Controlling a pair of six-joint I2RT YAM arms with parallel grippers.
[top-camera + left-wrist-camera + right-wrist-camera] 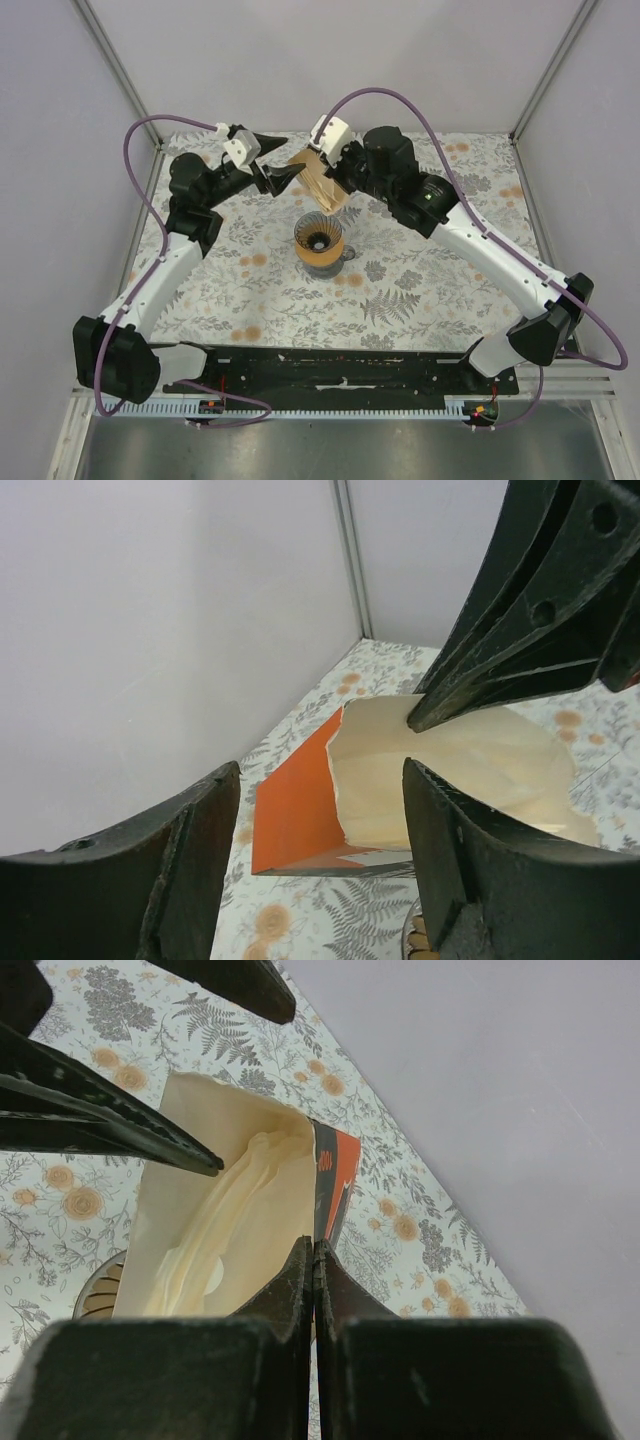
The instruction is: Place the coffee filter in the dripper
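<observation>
Coffee filter is apparently lying among the cream papers (225,1225) stacked in the orange carton (338,1175), none drawn out yet. The right hand (315,1260) is pinching the carton's wall tight, holding it tilted at upper centre. The left hand (290,158) is gaping, empty, at its mouth. Below, the dripper (320,240) is waiting unfilled on the table (430,300).

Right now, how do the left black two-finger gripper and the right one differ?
The left gripper stands open, jaws apart; the right gripper is shut. The right pinches the wall of the orange cardboard carton; the left grips nothing, poised at its mouth. Both are black and meet at that carton.
</observation>
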